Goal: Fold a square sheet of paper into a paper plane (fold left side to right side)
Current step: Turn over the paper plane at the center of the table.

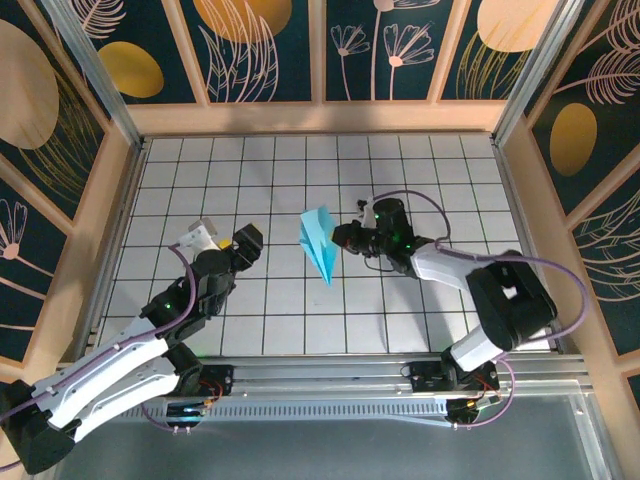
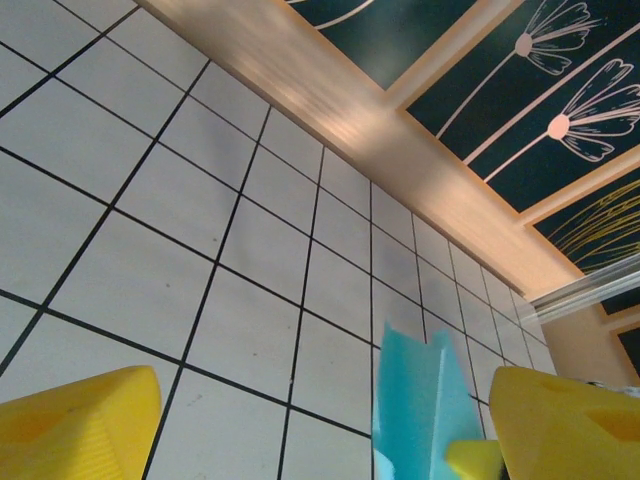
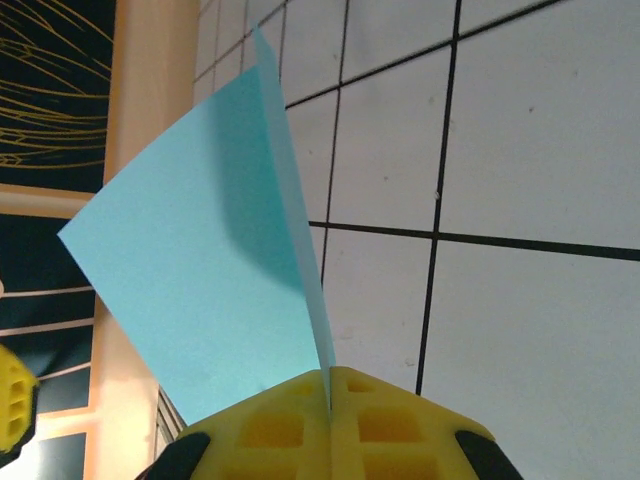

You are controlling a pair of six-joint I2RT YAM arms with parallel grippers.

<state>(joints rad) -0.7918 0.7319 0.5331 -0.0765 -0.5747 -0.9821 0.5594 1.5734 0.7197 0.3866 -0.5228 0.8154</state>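
Hung as a creased dart above the mid-table tiles (image 1: 200,180): paper plane (image 1: 318,243), pinched at its fold by the clamped right gripper (image 1: 341,238). Stood apart leftward, jaws spread, empty: left gripper (image 1: 250,240). Seemed the last step; likely called for laying down and letting go.

The left pincer (image 2: 322,405) stands open over the white tiled worktop (image 2: 200,250), its yellow fingers (image 2: 80,430) flanking a light teal paper plane (image 2: 425,400), which rises upright close to the right-hand finger. Beyond the plane run a pale wooden rail (image 2: 330,90) and dark flower-patterned panels (image 2: 520,110).
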